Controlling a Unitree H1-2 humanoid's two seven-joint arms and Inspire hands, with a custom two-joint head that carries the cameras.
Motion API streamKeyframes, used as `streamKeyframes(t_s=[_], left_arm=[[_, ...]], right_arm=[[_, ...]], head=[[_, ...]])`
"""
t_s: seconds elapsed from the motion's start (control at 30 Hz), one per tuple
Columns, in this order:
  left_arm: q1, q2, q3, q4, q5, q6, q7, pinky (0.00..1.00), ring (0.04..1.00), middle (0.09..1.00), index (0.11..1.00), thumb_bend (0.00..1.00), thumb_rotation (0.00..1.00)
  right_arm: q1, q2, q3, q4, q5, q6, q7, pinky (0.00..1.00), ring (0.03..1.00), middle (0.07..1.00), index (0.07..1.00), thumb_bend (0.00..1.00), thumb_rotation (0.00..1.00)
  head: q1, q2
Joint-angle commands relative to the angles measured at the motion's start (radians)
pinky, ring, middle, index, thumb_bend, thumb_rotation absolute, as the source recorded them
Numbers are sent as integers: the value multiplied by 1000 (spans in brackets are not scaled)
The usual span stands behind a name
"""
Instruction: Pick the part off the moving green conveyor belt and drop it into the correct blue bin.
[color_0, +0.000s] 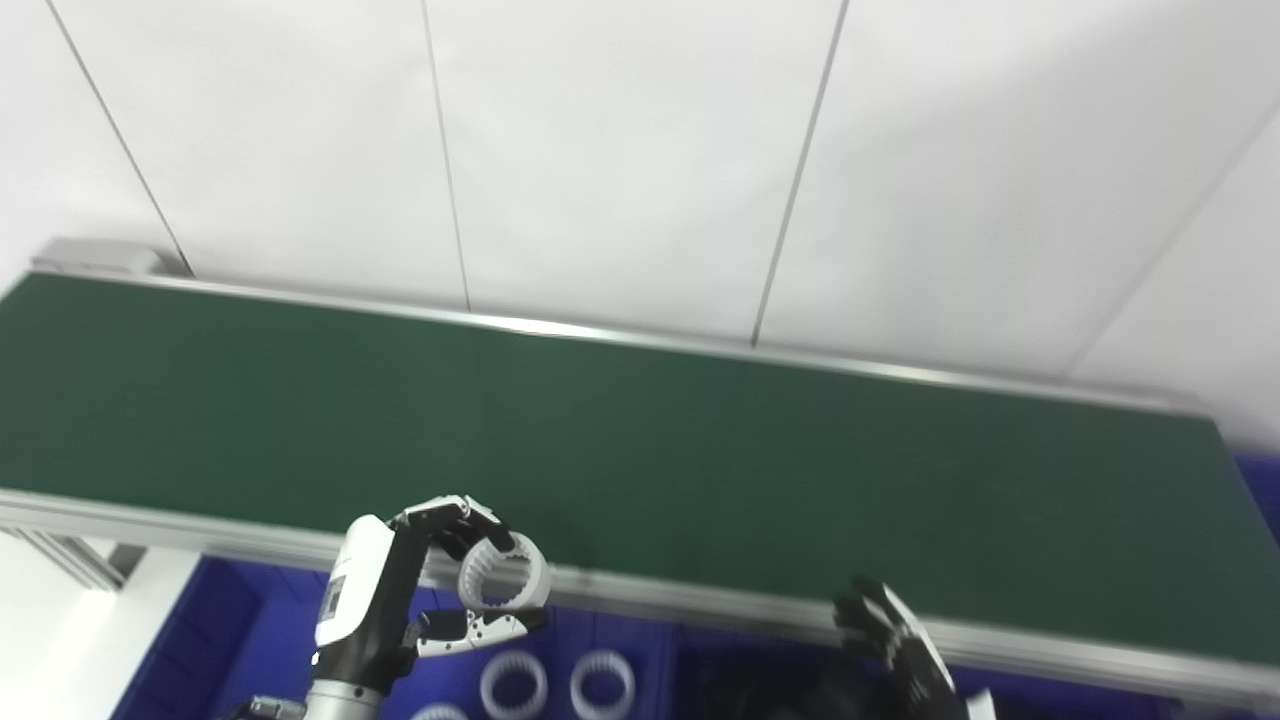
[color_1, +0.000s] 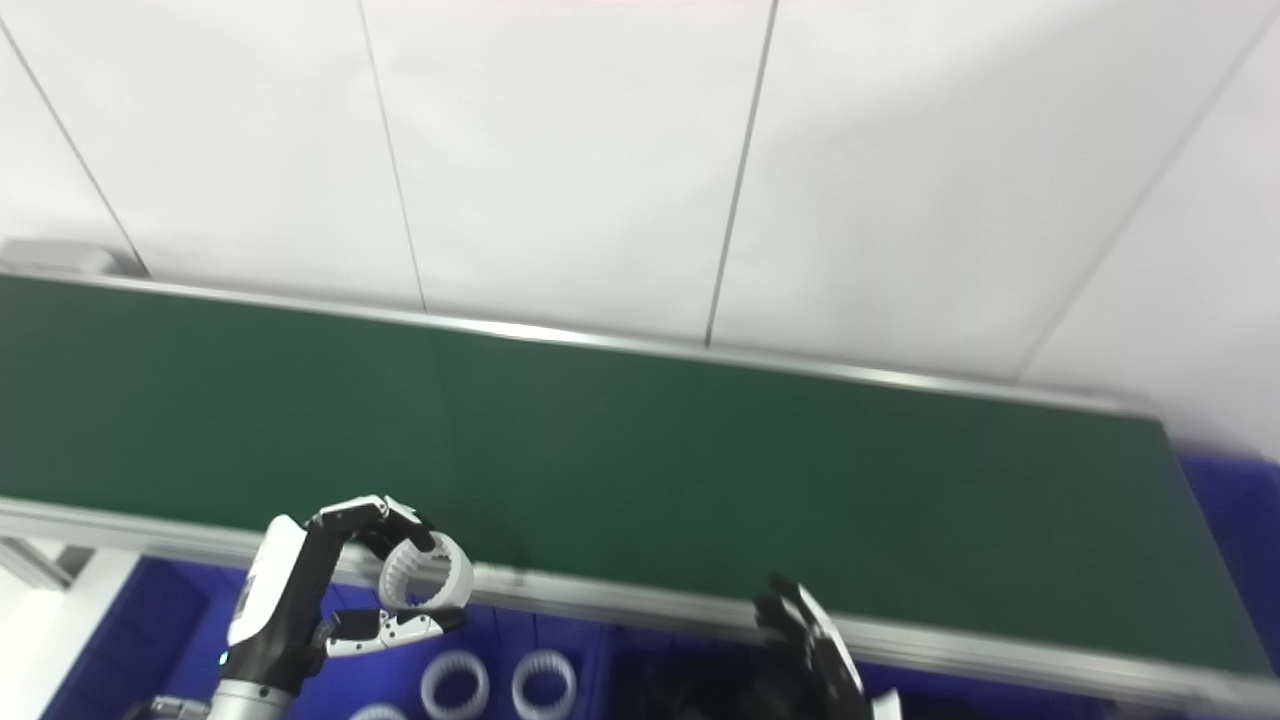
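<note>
Carrying the picked ring to its bin
Left hand (color_0: 400, 590) clamps white toothed ring (color_0: 505, 572) over conveyor belt (color_0: 640, 440) near edge; release above blue bin (color_0: 230, 640) holding like rings (color_0: 557, 684); right hand (color_0: 895, 640) unclear

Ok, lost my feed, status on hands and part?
Left hand shut on white ring, over blue bin. Right hand idle, state unclear. Belt bare, nothing blocking.
</note>
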Motion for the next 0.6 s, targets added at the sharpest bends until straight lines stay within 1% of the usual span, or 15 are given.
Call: streamKeyframes(t_s=[0.0, 0.03, 0.07, 0.1, 0.2, 0.23, 0.27, 0.3, 0.33, 0.43, 0.5, 0.57], left_arm=[[6, 11, -5, 0, -25, -33, -22, 439, 465, 516, 469, 499, 0], [8, 12, -3, 2, -33, -34, -29, 434, 462, 515, 471, 499, 0], [7, 18, -4, 14, -48, -35, -44, 433, 462, 515, 472, 499, 0], [7, 23, -3, 21, -57, -35, -56, 422, 455, 511, 477, 500, 0], [-1, 39, -3, 53, -88, -37, -91, 426, 457, 505, 478, 500, 0], [-3, 43, -3, 62, -94, -34, -103, 428, 458, 505, 478, 500, 0], [-3, 47, -2, 63, -97, -26, -112, 434, 460, 506, 475, 501, 0], [-4, 50, -1, 67, -98, -22, -121, 432, 460, 505, 475, 501, 0], [-3, 53, 1, 69, -101, -17, -129, 431, 459, 505, 476, 501, 0], [-2, 63, 8, 81, -111, -6, -154, 426, 454, 502, 481, 501, 0], [-3, 70, 18, 118, -108, -1, -157, 427, 455, 501, 483, 501, 0], [-6, 74, 26, 158, -86, 2, -144, 411, 447, 494, 490, 502, 0]], right_arm=[[-3, 23, -5, -28, -6, -35, 3, 712, 768, 794, 855, 643, 361], [-4, 26, -6, -28, -7, -35, 5, 712, 768, 795, 855, 649, 374], [-7, 31, -9, -23, -13, -36, 3, 712, 769, 795, 855, 649, 376], [-9, 34, -11, -21, -17, -36, 2, 710, 768, 793, 855, 665, 400], [-13, 44, -13, -21, -31, -35, 2, 711, 766, 791, 856, 672, 426], [-13, 47, -14, -23, -34, -33, 3, 710, 765, 791, 856, 672, 428], [-12, 50, -14, -28, -38, -27, 4, 715, 766, 790, 855, 673, 434], [-11, 53, -15, -31, -41, -23, 5, 719, 768, 789, 855, 680, 448], [-10, 57, -16, -35, -43, -18, 5, 719, 769, 789, 855, 683, 453], [-10, 66, -19, -35, -52, -21, 3, 722, 770, 789, 856, 694, 471], [-10, 71, -19, -41, -55, -13, 6, 723, 771, 790, 858, 699, 482], [-10, 75, -19, -45, -61, -8, 8, 718, 766, 787, 858, 704, 489]], head=[[-18, 14], [-31, 21], [-47, 40], [-50, 41], [-78, 66], [-78, 66], [-96, 82], [-98, 83], [-108, 97], [-118, 108], [-122, 115], [-122, 118]])
